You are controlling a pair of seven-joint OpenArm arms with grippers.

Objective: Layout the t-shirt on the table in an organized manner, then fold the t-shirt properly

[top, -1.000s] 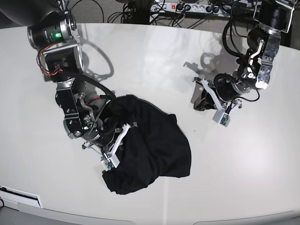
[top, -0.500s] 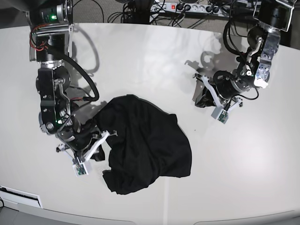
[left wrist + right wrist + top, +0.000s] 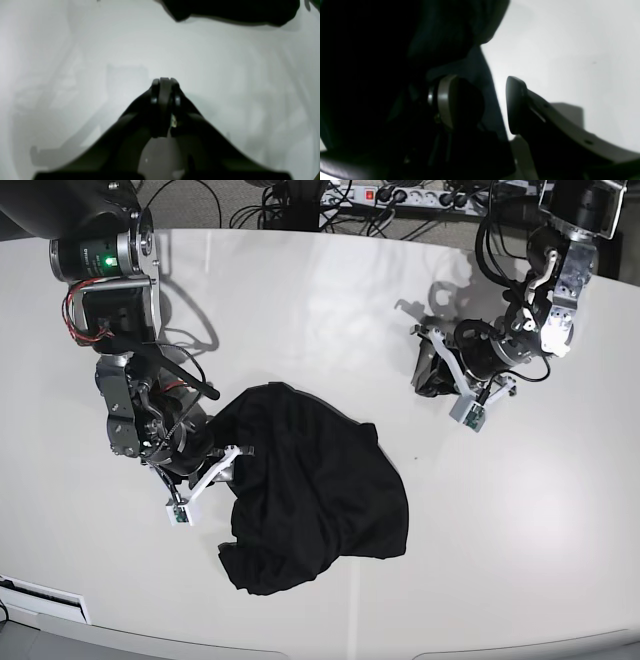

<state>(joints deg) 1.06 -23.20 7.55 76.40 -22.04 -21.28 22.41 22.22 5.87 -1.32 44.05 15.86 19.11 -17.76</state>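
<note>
**Closed left hand above bare white table**

Left hand (image 3: 163, 83) seen from behind, dark fingers (image 3: 155, 95) pressed together with no gap, nothing caught between them. Poised over the glossy white table (image 3: 75, 62), soft grey shadows and reflections spread across the surface. Along the top edge, part of the black t-shirt (image 3: 232, 10), well apart from the hand, casting a thin shadow beneath.
</note>
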